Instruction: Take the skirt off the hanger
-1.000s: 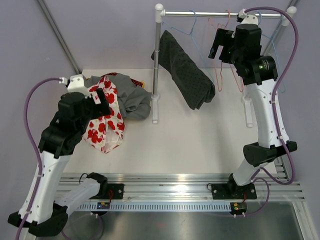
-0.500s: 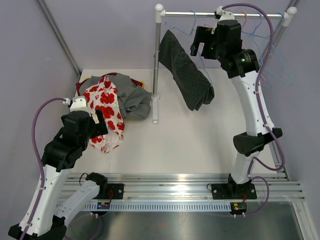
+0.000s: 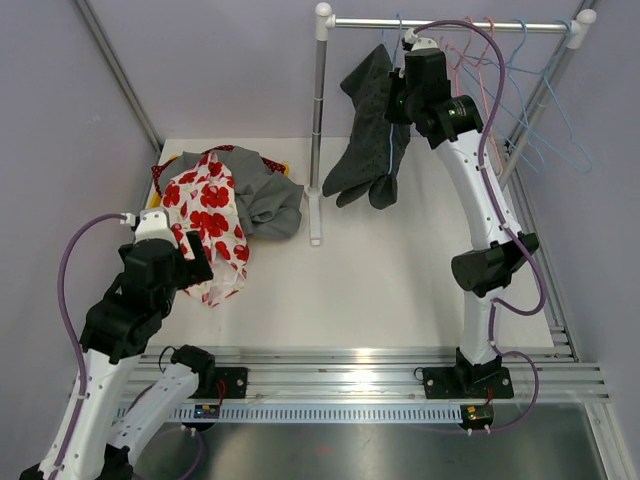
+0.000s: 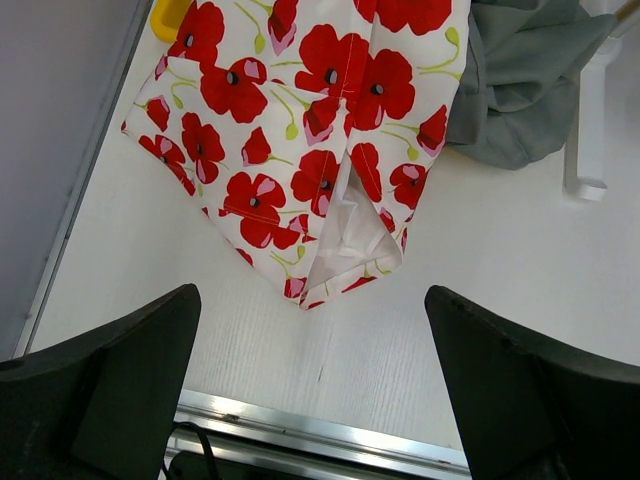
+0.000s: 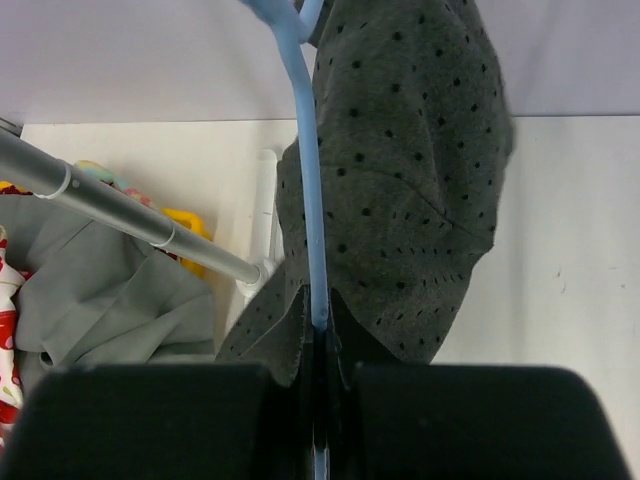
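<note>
Right gripper (image 3: 398, 102) was raised at the far edge of the counter (image 3: 400, 280), just below the rail (image 3: 450, 25). On the wrist view its jaws were pinched tight on the wire of the blue hanger (image 5: 308, 200). Dark fabric was bunched on both sides of the grip point (image 5: 318, 350).

The skirt (image 3: 365, 140), charcoal with small black dots (image 5: 400, 180), was on that hanger. It hung in folds beside the rack's left post (image 3: 319, 130), with its lower end clear of the counter. I could not tell whether the pads also trapped cloth.

Spare hangers (image 3: 520, 60), pink and pale blue, were crowded along the rail toward the right edge.

Left gripper (image 3: 195, 262) was held high over the left side of the counter, jaws spread wide and holding nothing (image 4: 310, 300). Below it lay the hem of a floral garment (image 4: 310, 130), white with red poppies.

That garment (image 3: 210, 220) lay in the far left corner, overlapping a grey garment (image 3: 265, 195). A yellow item (image 4: 170, 15) showed at the pile's far side, too little of it to identify.
</note>
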`<state>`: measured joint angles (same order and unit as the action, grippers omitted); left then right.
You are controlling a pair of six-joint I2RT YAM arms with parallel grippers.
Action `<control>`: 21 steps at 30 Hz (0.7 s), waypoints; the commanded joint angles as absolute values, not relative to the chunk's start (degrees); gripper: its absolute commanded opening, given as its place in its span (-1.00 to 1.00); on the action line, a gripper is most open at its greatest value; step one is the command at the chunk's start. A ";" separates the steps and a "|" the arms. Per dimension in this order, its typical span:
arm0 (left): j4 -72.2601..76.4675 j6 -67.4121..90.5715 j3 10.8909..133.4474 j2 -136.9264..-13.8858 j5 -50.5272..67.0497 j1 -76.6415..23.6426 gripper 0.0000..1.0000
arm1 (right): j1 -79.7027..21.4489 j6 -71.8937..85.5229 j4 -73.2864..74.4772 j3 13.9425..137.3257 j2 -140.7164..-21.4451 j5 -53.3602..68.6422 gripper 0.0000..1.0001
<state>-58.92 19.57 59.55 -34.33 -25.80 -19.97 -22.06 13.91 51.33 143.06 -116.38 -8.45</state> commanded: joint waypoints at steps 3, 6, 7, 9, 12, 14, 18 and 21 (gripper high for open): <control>-54.76 18.28 65.03 -40.07 -25.93 -20.13 0.98 | -21.97 13.10 51.06 148.35 -113.11 -8.70 -1.00; -50.90 16.44 70.12 -44.02 -22.61 -20.13 0.98 | -22.06 12.57 52.12 151.26 -112.06 -8.17 -1.00; -47.67 15.83 72.31 -45.34 -20.85 -20.13 0.98 | -22.06 12.57 51.95 150.74 -111.36 -7.91 -1.00; -44.31 13.63 74.43 -49.47 -13.59 -20.13 0.98 | -22.06 13.09 51.50 149.68 -109.17 -6.95 -1.00; -33.61 10.90 75.76 -54.38 2.55 -20.21 0.98 | -22.06 14.58 52.47 149.41 -106.79 -4.58 -1.00; -24.81 10.98 75.76 -57.03 9.81 -20.74 0.98 | -22.06 16.07 54.13 149.24 -105.04 -3.26 -1.00; -12.07 13.79 76.38 -65.45 20.38 -23.29 0.98 | -21.97 19.15 53.71 141.26 -99.24 2.43 -1.00; -3.89 16.95 77.78 -69.59 23.80 -25.57 0.98 | -21.97 21.97 51.25 132.93 -93.62 5.79 -1.00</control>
<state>-18.79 14.24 74.78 -67.18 12.73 -23.79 -21.98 18.20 57.04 138.06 -100.77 -0.25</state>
